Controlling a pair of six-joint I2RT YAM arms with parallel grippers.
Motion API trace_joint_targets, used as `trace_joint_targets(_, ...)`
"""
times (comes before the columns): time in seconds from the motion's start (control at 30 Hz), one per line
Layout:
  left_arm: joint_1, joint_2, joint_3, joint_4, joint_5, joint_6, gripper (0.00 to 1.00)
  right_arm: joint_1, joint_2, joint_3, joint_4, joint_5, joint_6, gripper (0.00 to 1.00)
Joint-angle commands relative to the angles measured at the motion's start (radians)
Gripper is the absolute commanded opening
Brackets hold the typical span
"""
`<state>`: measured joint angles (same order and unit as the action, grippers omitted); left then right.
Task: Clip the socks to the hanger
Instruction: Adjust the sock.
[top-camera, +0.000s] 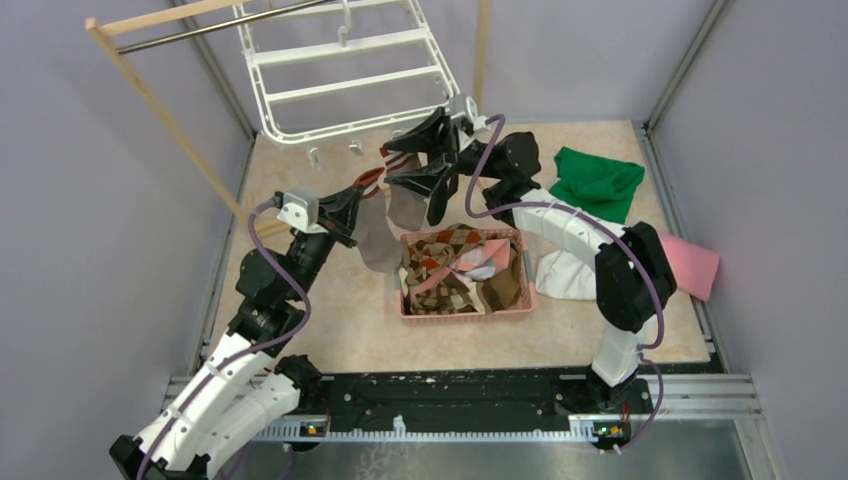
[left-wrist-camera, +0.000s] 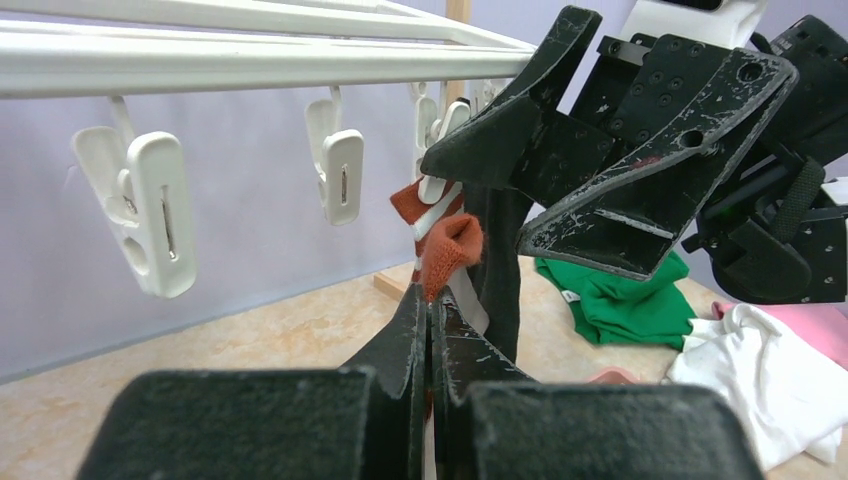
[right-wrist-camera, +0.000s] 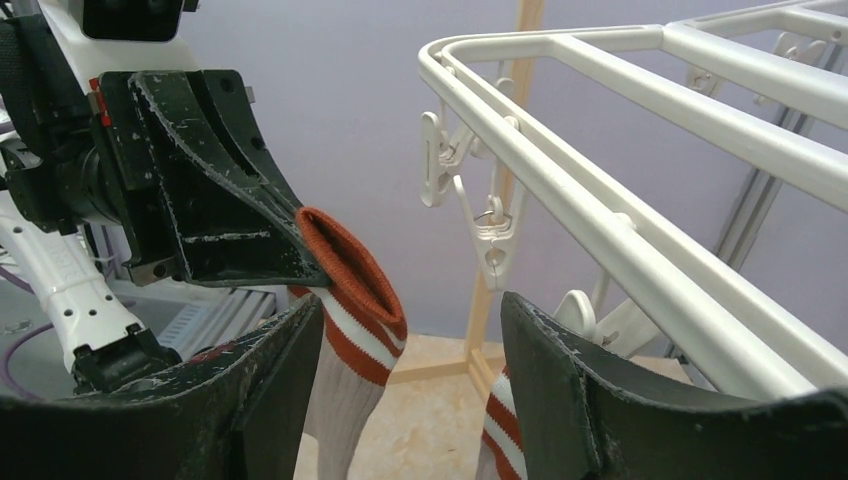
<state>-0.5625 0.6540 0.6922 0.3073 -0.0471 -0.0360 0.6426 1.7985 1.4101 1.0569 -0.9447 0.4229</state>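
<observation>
The white hanger (top-camera: 340, 70) hangs at the back with small clips (left-wrist-camera: 340, 170) along its edge. My left gripper (top-camera: 362, 195) is shut on the orange-striped cuff (left-wrist-camera: 450, 250) of a grey-brown sock (top-camera: 378, 240), which dangles below it. In the right wrist view that sock (right-wrist-camera: 350, 300) hangs between my right gripper's (right-wrist-camera: 410, 340) spread fingers, near the left one and not pinched. A second striped sock (right-wrist-camera: 497, 420) hangs just behind, under the hanger's rail (right-wrist-camera: 620, 230), apparently from a clip. The right gripper (top-camera: 400, 165) is open just under the hanger's near edge.
A pink basket (top-camera: 465, 312) holding argyle socks (top-camera: 450, 255) sits mid-table below the grippers. Green cloth (top-camera: 598, 180), white cloth (top-camera: 565, 275) and pink cloth (top-camera: 690, 265) lie on the right. A wooden rack (top-camera: 160, 110) carries the hanger at the back left.
</observation>
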Motion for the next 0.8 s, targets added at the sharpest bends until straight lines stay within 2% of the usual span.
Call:
trace_joint_targets(0.0,0.000,-0.015,0.016,0.064,0.000,-0.024,0.00,-0.010,0.008,0.053,0.039,-0.022,0.014,0.65)
trace_joint_targets(0.77,0.000,-0.016,-0.013,0.135,0.041,-0.064,0.00,0.031,0.034,0.093,0.055,-0.040,0.049,0.51)
